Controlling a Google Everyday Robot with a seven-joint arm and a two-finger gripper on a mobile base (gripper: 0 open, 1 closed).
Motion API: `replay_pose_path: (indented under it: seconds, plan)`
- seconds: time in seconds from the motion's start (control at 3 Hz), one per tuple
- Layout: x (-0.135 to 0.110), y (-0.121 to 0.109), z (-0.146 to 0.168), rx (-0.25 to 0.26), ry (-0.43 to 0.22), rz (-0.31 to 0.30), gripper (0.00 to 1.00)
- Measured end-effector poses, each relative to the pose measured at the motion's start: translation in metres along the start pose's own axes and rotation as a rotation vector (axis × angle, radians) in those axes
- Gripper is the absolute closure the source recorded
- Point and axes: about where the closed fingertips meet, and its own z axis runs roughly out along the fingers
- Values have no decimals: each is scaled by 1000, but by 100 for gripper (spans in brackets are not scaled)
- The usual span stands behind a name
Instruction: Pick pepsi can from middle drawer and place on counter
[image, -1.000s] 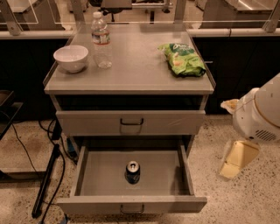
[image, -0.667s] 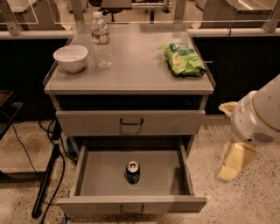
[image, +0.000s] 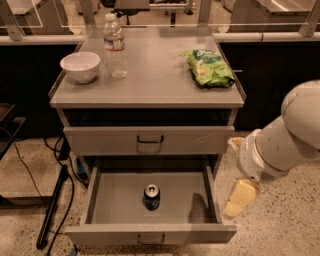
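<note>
Can (image: 151, 196) in open drawer (image: 115, 200), gripper (image: 240, 198) to its right.
The can stands upright; the gripper hangs outside the drawer's right wall, well apart. The gripper is open.

The gripper (image: 239, 198), cream plastic with a dull sheen, hangs just outside the side wall of the middle drawer (image: 100, 200), which is smooth matt grey metal. Well left of the gripper, inside, the pepsi can (image: 151, 196) shows glossy blue sides and a shiny metal top. Higher than the gripper, the counter (image: 150, 85) looks matt grey, bearing a clear plastic bottle (image: 115, 47), a glossy white bowl (image: 80, 66) and a crinkly shiny bag (image: 208, 67).
</note>
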Motion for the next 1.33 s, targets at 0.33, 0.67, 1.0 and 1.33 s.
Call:
replay_pose_path:
  seconds: [0.33,0.67,1.0,1.33]
  plan:
    - [2,6,33,-29,-28,21,0]
    - [2,6,33,-30,-28,21,0]
    - [10,25,65,-85,-56,55,0]
    - [19,43,135,-152,-116,94,0]
